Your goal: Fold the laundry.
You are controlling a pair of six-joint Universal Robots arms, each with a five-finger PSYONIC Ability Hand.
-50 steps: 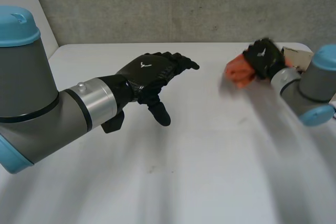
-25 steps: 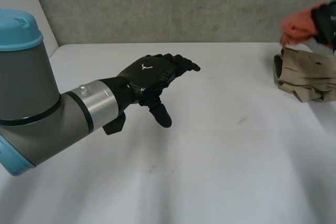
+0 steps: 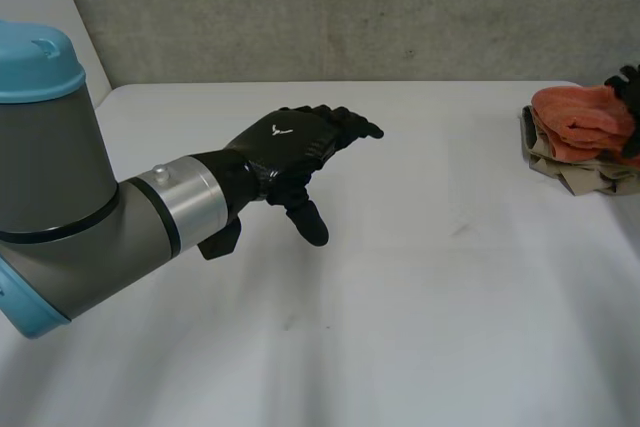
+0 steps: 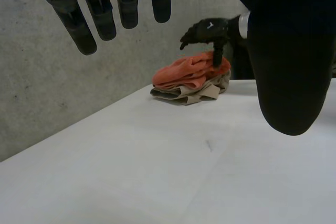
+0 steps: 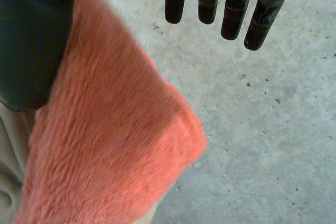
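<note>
Grey concrete wall (image 3: pixel 350 7) backs a white table (image 3: pixel 420 297) that spreads out under both hands. From the left arm (image 3: pixel 80 197) the left hand (image 3: pixel 285 147) hangs over the middle of the table with nothing under its palm but bare tabletop. Its fingers are stretched out side by side and its thumb points down and away from them, so the hand is spread apart and holds nothing.

Well apart from that hand, past its fingertips and near the far edge of the table, lies the laundry: an orange cloth (image 4: pixel 189 72), folded into a soft bundle, resting on top of a folded tan cloth (image 4: pixel 191 94). The tan cloth sits flat on the table and shows beneath and around the orange one.

Over this pile is the right hand (image 4: pixel 207 30). Its fingers reach straight out beyond the orange cloth, over nothing but grey concrete, and are not curled round anything. Its thumb points down at the top of the orange cloth, right at the fabric, with the cloth lying beneath the palm and thumb. The hand is spread apart, not clamped on the cloth.
</note>
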